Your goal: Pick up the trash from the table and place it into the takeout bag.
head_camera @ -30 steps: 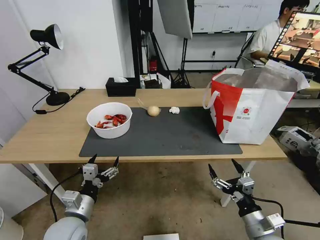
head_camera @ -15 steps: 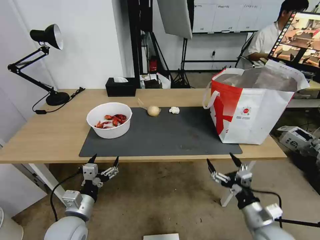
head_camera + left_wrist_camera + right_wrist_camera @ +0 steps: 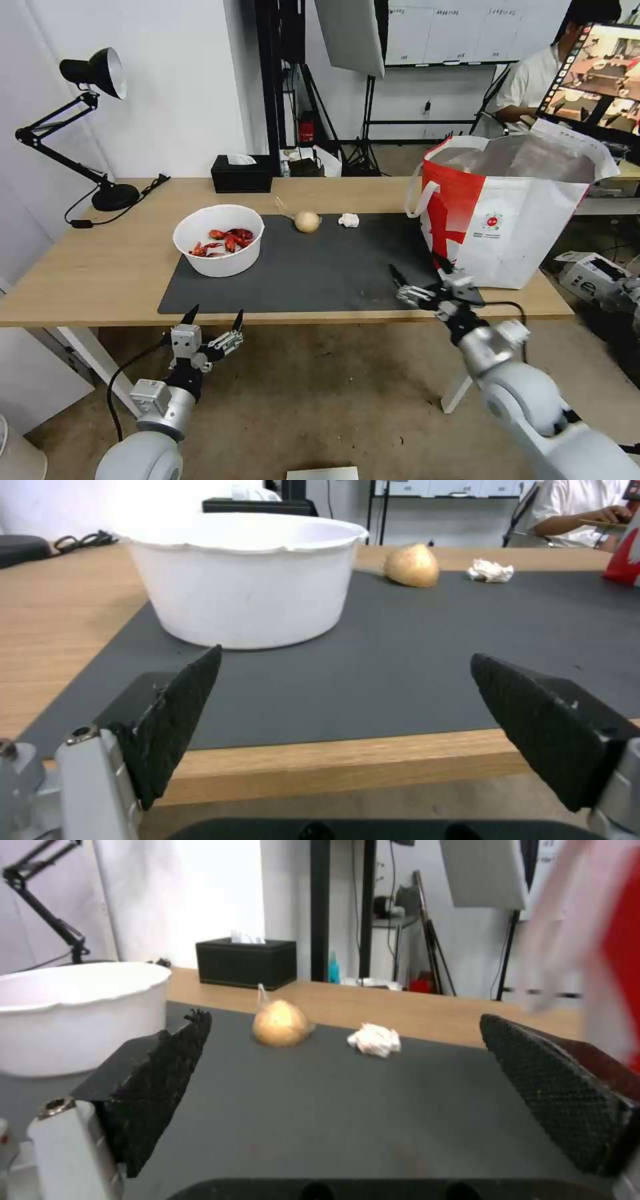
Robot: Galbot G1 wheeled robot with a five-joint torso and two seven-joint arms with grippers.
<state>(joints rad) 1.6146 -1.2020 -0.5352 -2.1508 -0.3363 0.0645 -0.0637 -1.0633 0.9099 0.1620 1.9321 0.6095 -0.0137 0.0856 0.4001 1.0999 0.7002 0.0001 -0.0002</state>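
Observation:
A white bowl of red crayfish shells (image 3: 219, 239) sits at the left end of the dark mat (image 3: 320, 267) on the table (image 3: 87, 267). Behind the mat's middle lie a beige lump (image 3: 307, 221) and a crumpled white tissue (image 3: 348, 220). The takeout bag (image 3: 507, 213) stands open at the table's right end. My right gripper (image 3: 419, 275) is open over the mat's front right part, just left of the bag, with nothing in it. My left gripper (image 3: 215, 319) is held open in front of the table's front edge, before the bowl (image 3: 247, 577). The lump (image 3: 281, 1024) and tissue (image 3: 375, 1039) lie ahead of the right gripper.
A black tissue box (image 3: 242, 173) and a black desk lamp (image 3: 87, 127) stand at the back left of the table. A person sits at a monitor (image 3: 597, 80) behind the bag. A white table leg (image 3: 90, 357) stands near my left arm.
My right arm has risen from in front of the table's front edge and now reaches over the mat beside the bag, still open. The left gripper has barely shifted.

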